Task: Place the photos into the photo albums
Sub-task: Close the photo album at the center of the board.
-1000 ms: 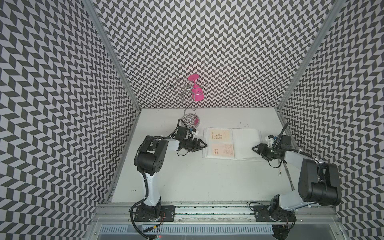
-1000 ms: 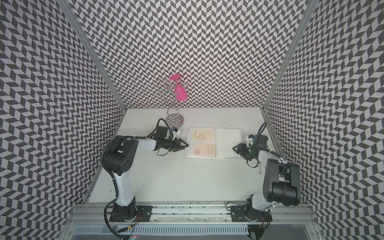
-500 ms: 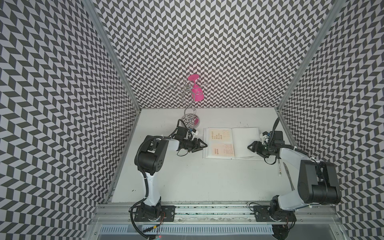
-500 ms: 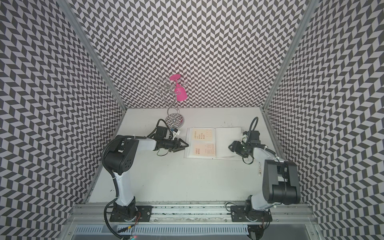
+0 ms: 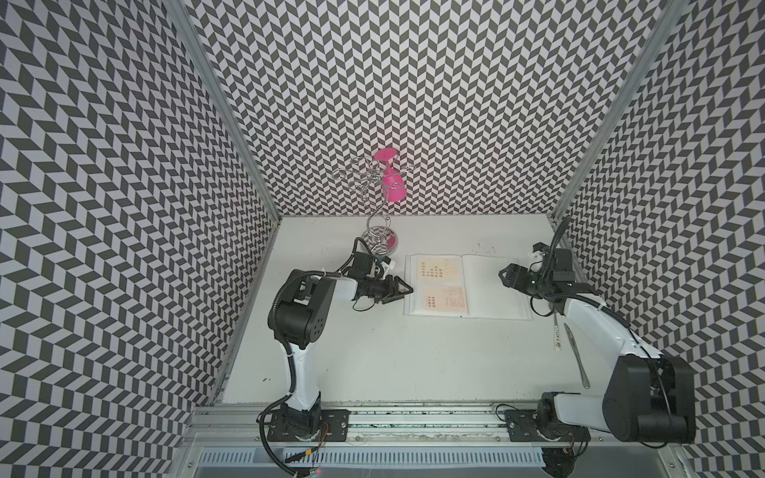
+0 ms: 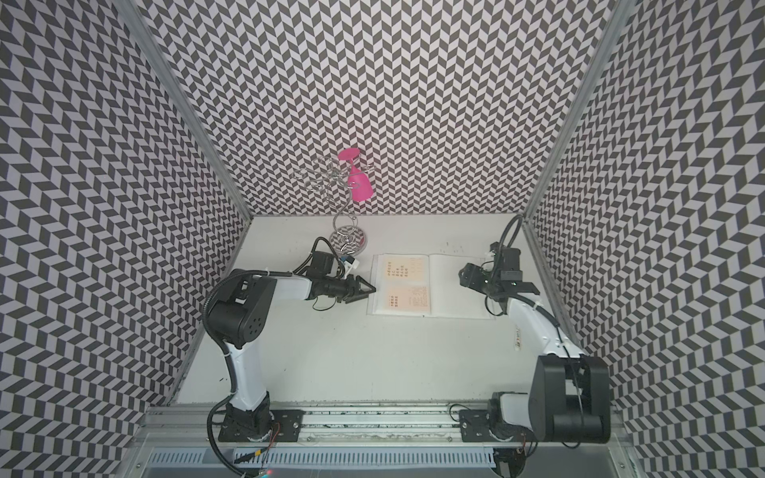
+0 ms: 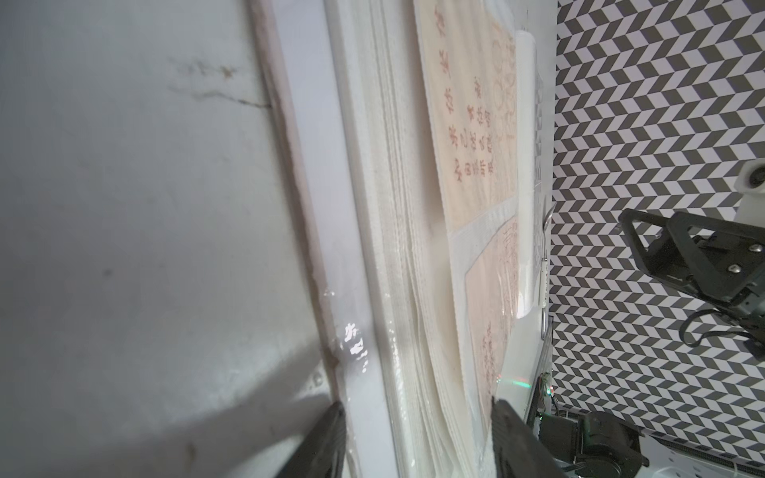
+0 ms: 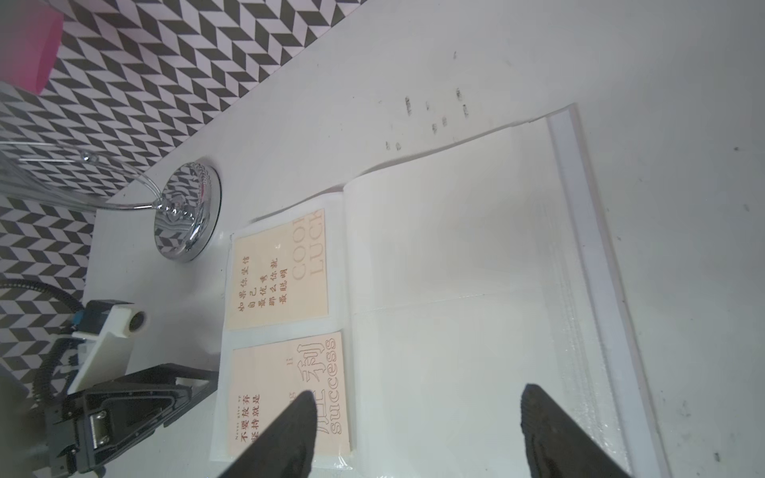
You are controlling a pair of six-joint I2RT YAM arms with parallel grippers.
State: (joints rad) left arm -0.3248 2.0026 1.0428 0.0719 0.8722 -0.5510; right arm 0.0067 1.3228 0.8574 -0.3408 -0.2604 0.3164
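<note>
One white table [image 5: 414, 364], zigzag walls [image 5: 414, 103] around. Open photo album [image 5: 492, 289] laid near back edge; two peach photos [image 5: 438, 271] tucked in left page. Above it right gripper [image 5: 507, 277] spread wide; left gripper [image 5: 407, 288] at its left edge, grip cannot be told.

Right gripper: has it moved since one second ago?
Yes. The right gripper shifted away from the photo album's front right corner, toward the back wall.
</note>
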